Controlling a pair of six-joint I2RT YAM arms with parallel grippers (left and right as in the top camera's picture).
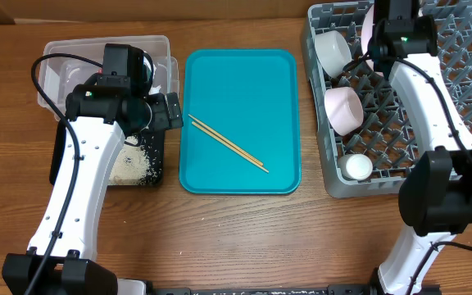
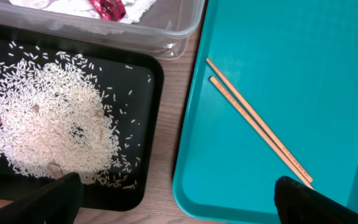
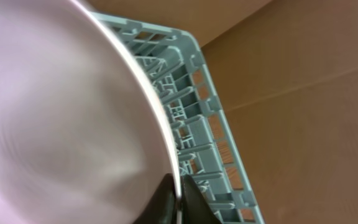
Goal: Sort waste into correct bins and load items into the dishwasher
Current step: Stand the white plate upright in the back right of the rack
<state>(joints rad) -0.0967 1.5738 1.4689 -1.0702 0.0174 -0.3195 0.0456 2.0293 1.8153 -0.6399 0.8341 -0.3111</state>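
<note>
The right fingers (image 3: 188,205) pinch the rim of the plate (image 3: 61,112), standing in the rack (image 3: 194,124). Next, I think, they should let go gently. The left fingers (image 1: 170,111) hang wide open near the chopsticks (image 1: 228,143) on the teal tray (image 1: 244,82).

Your overhead camera looks straight down on the whole counter (image 1: 236,238). Your left wrist camera hangs close above it, facing down at the rice (image 2: 42,124) in the black tray (image 2: 148,81) and the chopsticks (image 2: 258,124) on the teal tray (image 2: 328,74); the overhead view shares all of these. Your right wrist camera sits very near the plate (image 3: 55,124) rim, looking along the dish rack (image 3: 191,124) edge, which the overhead view also shows.
</note>
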